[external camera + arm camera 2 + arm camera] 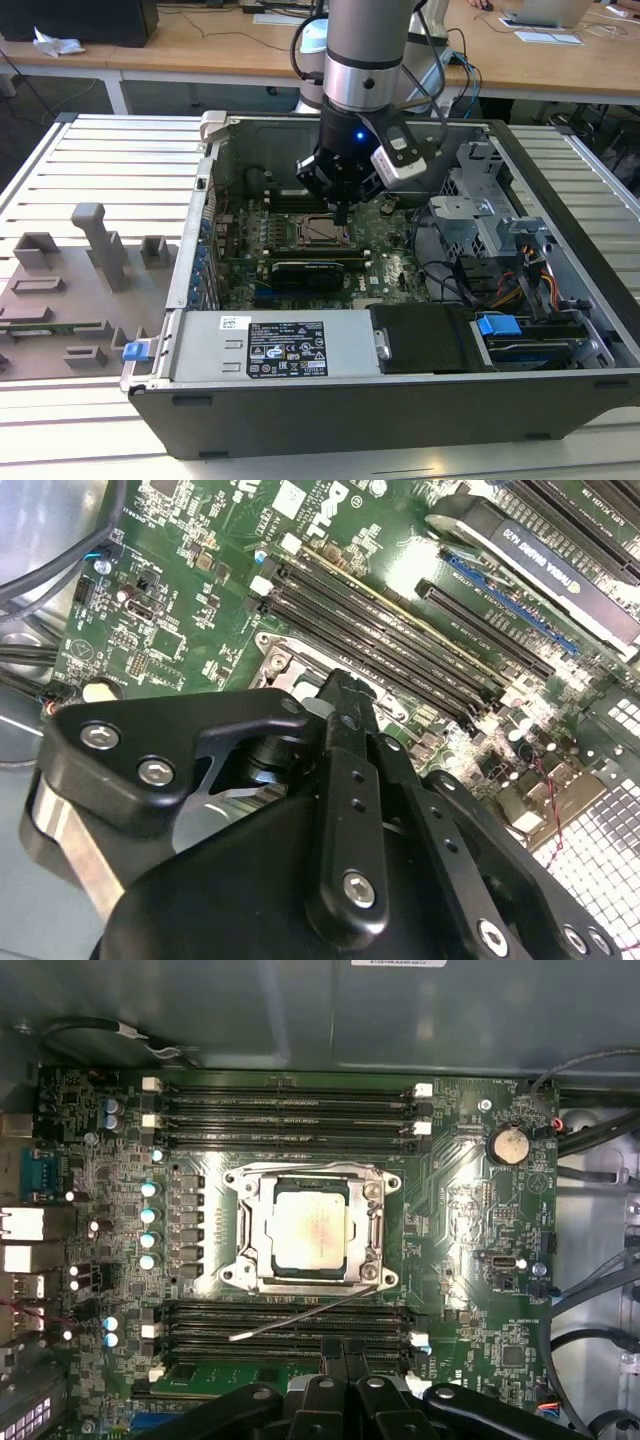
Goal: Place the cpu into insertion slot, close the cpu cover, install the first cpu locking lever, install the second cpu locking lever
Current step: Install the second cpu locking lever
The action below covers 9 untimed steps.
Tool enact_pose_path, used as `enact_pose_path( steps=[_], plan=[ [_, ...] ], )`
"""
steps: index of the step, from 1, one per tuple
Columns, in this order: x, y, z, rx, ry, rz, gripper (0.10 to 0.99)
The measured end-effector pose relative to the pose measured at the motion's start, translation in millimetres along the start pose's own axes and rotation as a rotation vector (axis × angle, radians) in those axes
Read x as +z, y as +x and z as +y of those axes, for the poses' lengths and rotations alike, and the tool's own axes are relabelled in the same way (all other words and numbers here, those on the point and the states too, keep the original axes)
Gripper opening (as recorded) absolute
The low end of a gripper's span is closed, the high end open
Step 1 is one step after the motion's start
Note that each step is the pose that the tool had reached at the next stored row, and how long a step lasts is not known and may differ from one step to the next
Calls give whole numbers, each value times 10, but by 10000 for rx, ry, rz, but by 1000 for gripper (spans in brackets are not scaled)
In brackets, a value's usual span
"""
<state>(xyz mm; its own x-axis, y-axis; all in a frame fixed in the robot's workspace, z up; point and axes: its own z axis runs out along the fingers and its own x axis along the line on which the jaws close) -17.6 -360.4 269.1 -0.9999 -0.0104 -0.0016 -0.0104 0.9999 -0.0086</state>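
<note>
Chip (pixel 311 1234) already lies flat in its socket (pixel 240 1182), near the middle of the green board (pixel 470 1200), shiny face up, with the cover (pixel 374 1228) shut over it. One thin lever (pixel 300 1317) sticks out slantwise, so locking looks like the job now. Claw (pixel 340 1358) hangs beside it, seemingly closed and empty.

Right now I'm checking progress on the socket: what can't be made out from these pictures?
- Black tool's fingertips: cut off by the first wrist view's edge, hidden by its own body in the second.
- Square silvery-rimmed socket: mostly behind the tool in the second wrist view.
- Pale silvery square chip: too small in the exterior view.
</note>
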Motion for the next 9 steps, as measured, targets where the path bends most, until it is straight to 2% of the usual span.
enact_pose_path(
  steps=[6,7,9],
  plan=[
    [81,0,1,1,-7,0,106],
    [95,0,0,-1,-55,1,106],
    [101,0,0,1,-389,-4,106]
  ],
)
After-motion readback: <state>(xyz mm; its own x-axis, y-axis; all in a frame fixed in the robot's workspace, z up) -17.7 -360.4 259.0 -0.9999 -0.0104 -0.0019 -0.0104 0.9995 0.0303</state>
